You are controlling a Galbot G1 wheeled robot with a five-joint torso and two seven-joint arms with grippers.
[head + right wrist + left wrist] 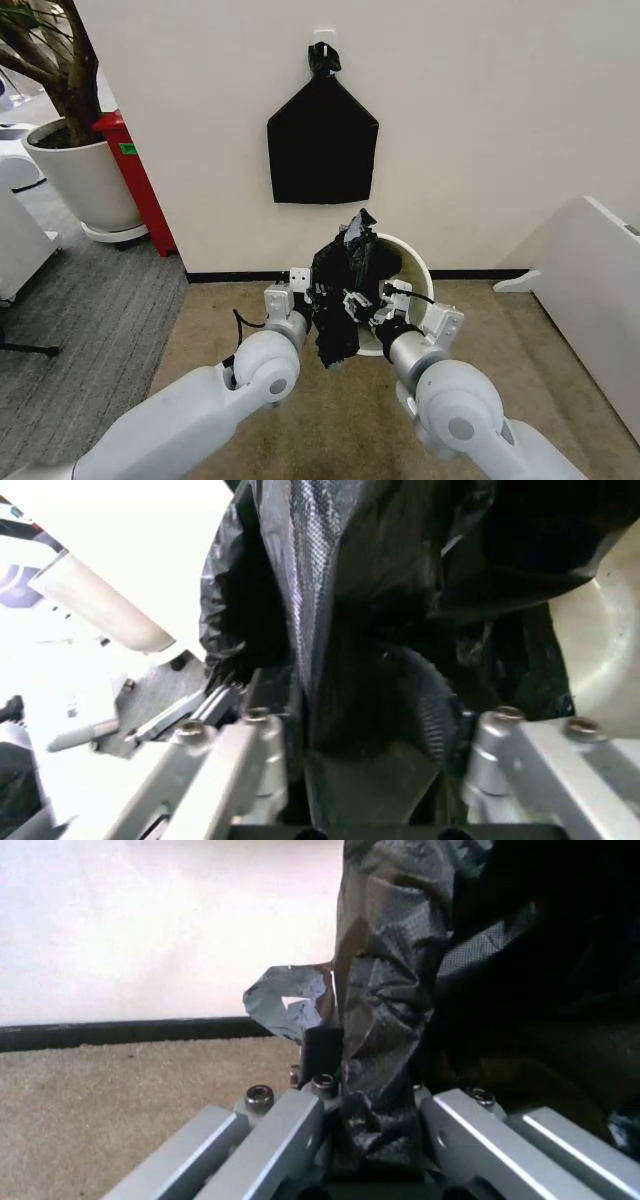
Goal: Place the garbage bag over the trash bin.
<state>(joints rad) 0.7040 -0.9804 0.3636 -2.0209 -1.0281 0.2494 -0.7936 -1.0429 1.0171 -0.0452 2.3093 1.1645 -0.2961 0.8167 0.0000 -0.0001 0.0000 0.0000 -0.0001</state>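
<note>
The garbage bag is a crumpled, glossy black bundle held up between both grippers, over the near left part of the trash bin's opening. The trash bin is a round cream-white bucket on the carpet against the wall; most of its left side is hidden behind the bag. My left gripper is shut on the bag's left side, and the plastic rises out from between its fingers. My right gripper is closing on the bag's right side, with folds of the bag bunched between its jaws and the bin's inner wall beside them.
A flat house-shaped black bag hangs on the wall above the bin. At the far left are a white plant pot and a red stand. A white panel slopes along the right. Brown carpet lies open around the bin.
</note>
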